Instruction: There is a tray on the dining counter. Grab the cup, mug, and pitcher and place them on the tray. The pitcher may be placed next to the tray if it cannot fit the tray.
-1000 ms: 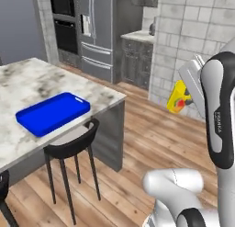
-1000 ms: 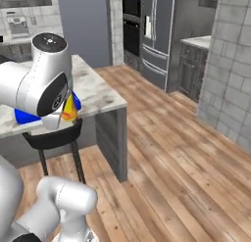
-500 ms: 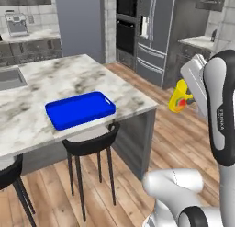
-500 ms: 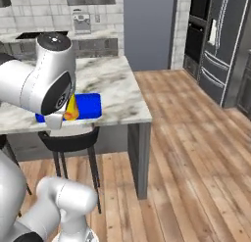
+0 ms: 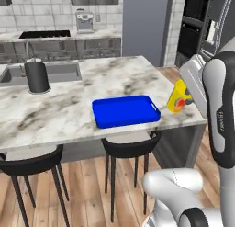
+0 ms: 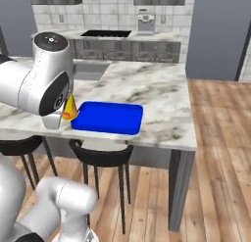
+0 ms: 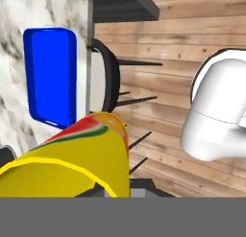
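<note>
This is a rendered home kitchen. A marble island table (image 5: 69,111) with an inset sink (image 5: 13,74) and black stools (image 5: 128,148) stands on a wood plank floor (image 6: 215,153). Behind it are a tiled wall (image 6: 112,11), a coffee machine (image 5: 86,21) and built-in ovens (image 5: 195,24).

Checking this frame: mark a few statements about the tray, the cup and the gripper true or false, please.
1. The tray has nothing on it. True.
2. The cup stands on the tray. False: it is held in the gripper, off the tray's end.
3. The tray lies on the dining counter. True.
4. The black canister sits on the tray. False: it stands apart, by the sink.
</note>
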